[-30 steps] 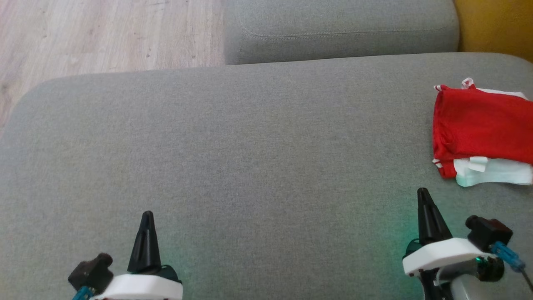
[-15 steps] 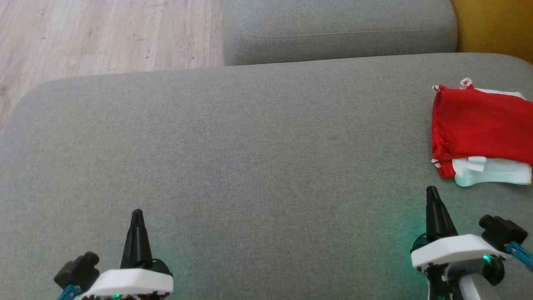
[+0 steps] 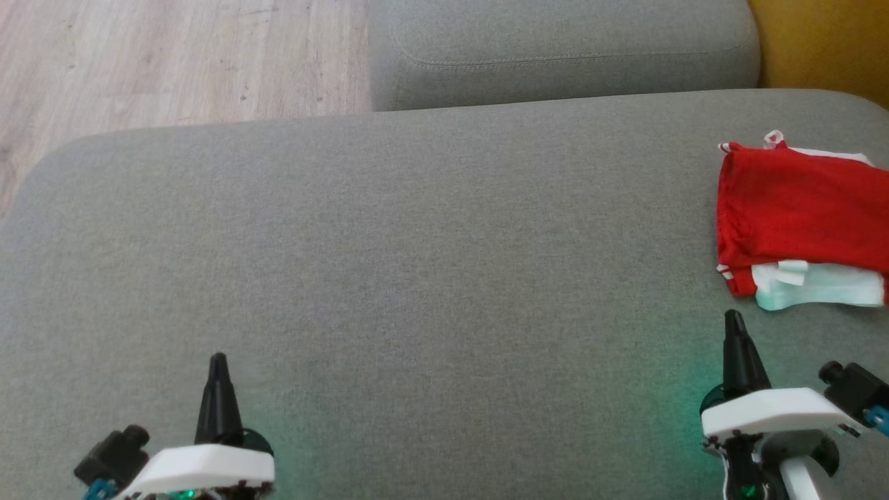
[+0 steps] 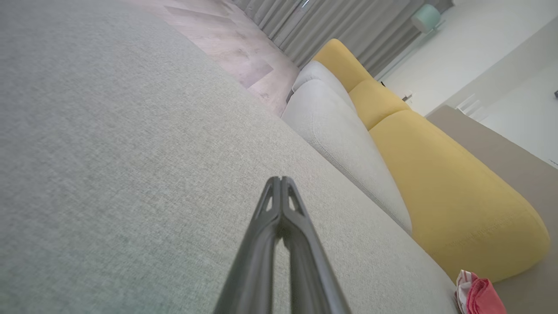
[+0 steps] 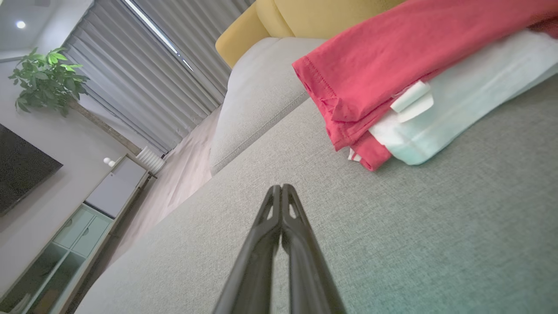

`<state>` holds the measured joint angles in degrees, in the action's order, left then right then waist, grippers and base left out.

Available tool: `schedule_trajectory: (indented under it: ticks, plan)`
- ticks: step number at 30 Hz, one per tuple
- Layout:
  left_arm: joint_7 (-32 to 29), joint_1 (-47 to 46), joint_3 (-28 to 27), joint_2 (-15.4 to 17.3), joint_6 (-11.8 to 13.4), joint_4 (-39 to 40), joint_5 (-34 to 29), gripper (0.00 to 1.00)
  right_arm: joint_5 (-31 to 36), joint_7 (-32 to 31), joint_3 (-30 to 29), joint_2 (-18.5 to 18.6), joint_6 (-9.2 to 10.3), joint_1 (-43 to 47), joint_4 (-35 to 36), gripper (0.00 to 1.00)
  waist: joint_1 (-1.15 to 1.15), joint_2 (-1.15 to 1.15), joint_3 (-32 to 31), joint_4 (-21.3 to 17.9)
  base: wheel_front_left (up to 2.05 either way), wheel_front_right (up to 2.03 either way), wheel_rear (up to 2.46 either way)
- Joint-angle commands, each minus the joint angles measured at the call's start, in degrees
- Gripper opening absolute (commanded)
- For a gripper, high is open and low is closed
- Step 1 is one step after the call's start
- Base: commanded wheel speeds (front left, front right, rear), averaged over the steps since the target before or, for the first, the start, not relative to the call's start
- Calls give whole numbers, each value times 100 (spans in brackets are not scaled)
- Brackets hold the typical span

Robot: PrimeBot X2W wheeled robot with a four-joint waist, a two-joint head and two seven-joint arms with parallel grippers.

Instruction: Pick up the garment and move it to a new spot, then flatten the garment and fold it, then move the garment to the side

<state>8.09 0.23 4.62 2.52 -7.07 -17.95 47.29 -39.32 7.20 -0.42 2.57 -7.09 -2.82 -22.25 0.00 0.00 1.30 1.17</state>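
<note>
– One big grey seat cushion (image 3: 417,243) takes most of the head view. What's around it?
– Wood floor (image 3: 173,55) at 11 o'clock, second grey cushion (image 3: 555,48) at 12, yellow cushion (image 3: 826,42) at 1.
– Garment?
– Red garment (image 3: 799,208) lies folded on the seat cushion at 3 o'clock, running off the frame edge. Pale white layer (image 3: 819,292) sticks out under its near side, with a small white tag (image 3: 792,272) on it. Can't tell if that's the same piece or a second one.
– Grippers?
– Left gripper (image 3: 217,361) at 7 o'clock, fingers pressed together, nothing between them, well apart from the garment. Right gripper (image 3: 733,319) at 5 o'clock, fingers together too, empty, tip near the white layer's near edge, not touching.
– Wrist cams agree?
– Yes. Both show finger pairs closed to a point over grey fabric. Right wrist has the stack at 1 o'clock, red over white. Left wrist catches a corner of it at 4 o'clock.
</note>
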Motion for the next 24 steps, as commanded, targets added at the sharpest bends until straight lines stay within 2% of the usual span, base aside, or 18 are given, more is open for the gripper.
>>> schedule_trajectory:
  ticks: [1,24]
  plan:
    - [-26,-309,-143,55,-14,217,132,0,-168,-28,2,13,-14,-259,232,0,0,0,-2,-2,0,0,0]
    - [-407,-400,-388,70,-22,266,1383,0,-1611,-406,-171,18,-21,-281,399,0,0,0,-33,-34,0,0,0]
